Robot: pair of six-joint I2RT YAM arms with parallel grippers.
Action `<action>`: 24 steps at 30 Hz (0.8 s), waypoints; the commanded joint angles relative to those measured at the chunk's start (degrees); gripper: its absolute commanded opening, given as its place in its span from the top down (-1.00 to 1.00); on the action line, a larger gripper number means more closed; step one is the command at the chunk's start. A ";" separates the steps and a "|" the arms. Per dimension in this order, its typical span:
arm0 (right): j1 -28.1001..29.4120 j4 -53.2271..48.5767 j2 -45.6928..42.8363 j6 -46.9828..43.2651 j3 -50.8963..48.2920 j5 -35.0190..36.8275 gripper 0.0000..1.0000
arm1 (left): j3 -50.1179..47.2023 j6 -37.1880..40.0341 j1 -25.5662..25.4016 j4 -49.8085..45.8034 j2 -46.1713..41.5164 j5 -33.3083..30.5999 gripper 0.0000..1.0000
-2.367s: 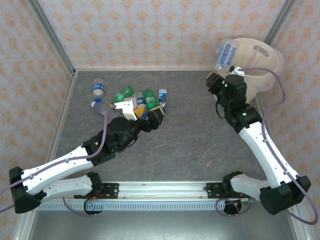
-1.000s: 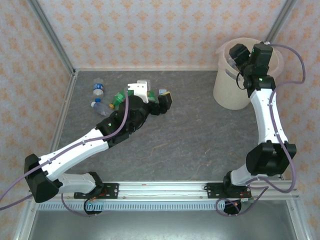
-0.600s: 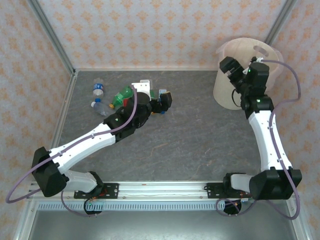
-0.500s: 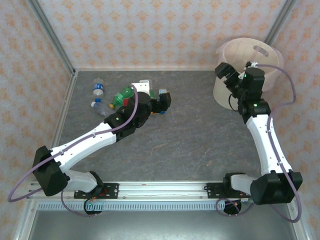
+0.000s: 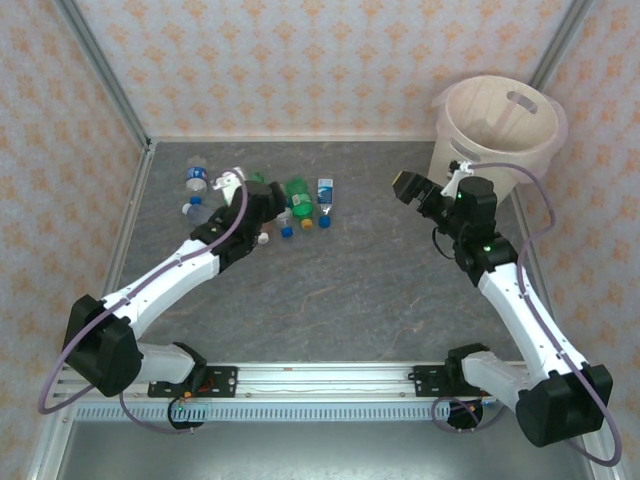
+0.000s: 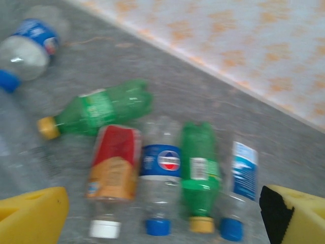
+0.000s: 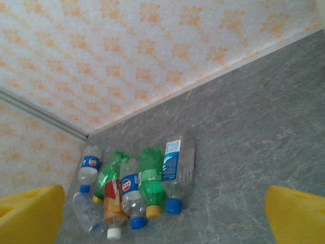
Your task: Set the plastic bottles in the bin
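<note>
Along the far edge of the grey table (image 5: 350, 300), at its right corner, the bin (image 5: 452, 140) stands upright, well apart from the plastic bottles (image 5: 298, 193), which lie in a cluster on the table towards the far left.

The right arm (image 5: 515, 295) reaches out to the bin's left, and the right gripper (image 5: 408, 187) hangs near the bin wall. It faces the cluster, fingers spread wide with nothing between them.

The left arm (image 5: 165, 280) stretches out to the cluster. The left gripper (image 6: 162, 206) is close over it, fingers wide apart and empty.

Four bottles lie side by side with caps towards the left gripper: a red-labelled bottle (image 6: 114, 168), a blue-labelled bottle (image 6: 161, 165), a green bottle (image 6: 199, 168) and a clear bottle (image 6: 244, 173). A second green bottle (image 6: 101, 109) lies crosswise behind them. A blue-capped bottle (image 6: 30, 48) lies apart, further left.
</note>
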 commanded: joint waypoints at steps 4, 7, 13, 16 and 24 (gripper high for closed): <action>0.91 5.40 -6.18 -1.73 -3.92 -1.23 -0.99 | -5.11 -10.37 9.80 -2.10 -2.51 4.80 -0.92; 0.89 5.85 -7.90 -1.70 -5.23 -1.15 -0.99 | -4.73 -11.72 11.86 -2.86 0.02 6.35 -0.98; 0.93 6.05 -8.84 -1.60 -6.35 -1.59 -0.99 | -3.13 -13.43 14.46 -4.85 6.69 7.91 -0.95; 0.96 6.14 -9.06 -1.67 -6.53 -1.78 -0.99 | -2.97 -13.85 15.91 -5.27 9.23 9.23 -0.91; 0.94 6.49 -8.85 -1.40 -6.53 -2.00 -0.99 | -3.18 -12.85 17.54 -2.63 13.82 11.52 -0.88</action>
